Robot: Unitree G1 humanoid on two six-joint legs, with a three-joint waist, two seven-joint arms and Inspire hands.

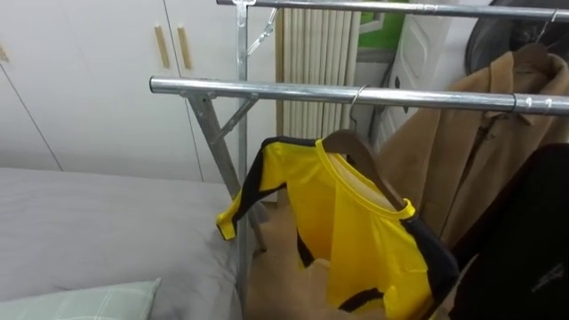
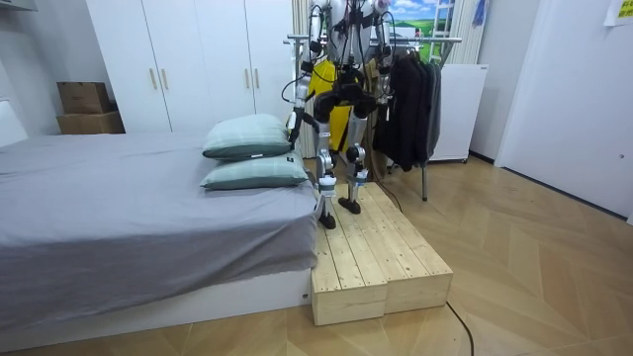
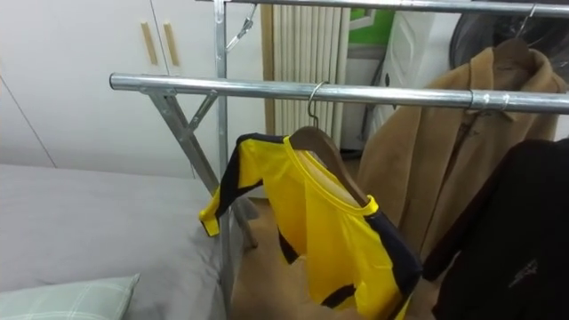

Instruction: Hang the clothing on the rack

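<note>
Standing on a wooden platform (image 2: 381, 262) beside the bed (image 2: 129, 198), facing the rack (image 1: 267, 89).

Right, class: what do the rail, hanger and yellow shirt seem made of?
Rail: metal, probably steel, judging by its grey shine. Hanger: apparently brown wood, with a wire hook. Yellow shirt: smooth, faintly glossy fabric, likely synthetic.

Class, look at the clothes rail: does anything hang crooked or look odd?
Yes: the yellow shirt sits lopsided on its wooden hanger, with one sleeve sticking out toward the bed.
</note>
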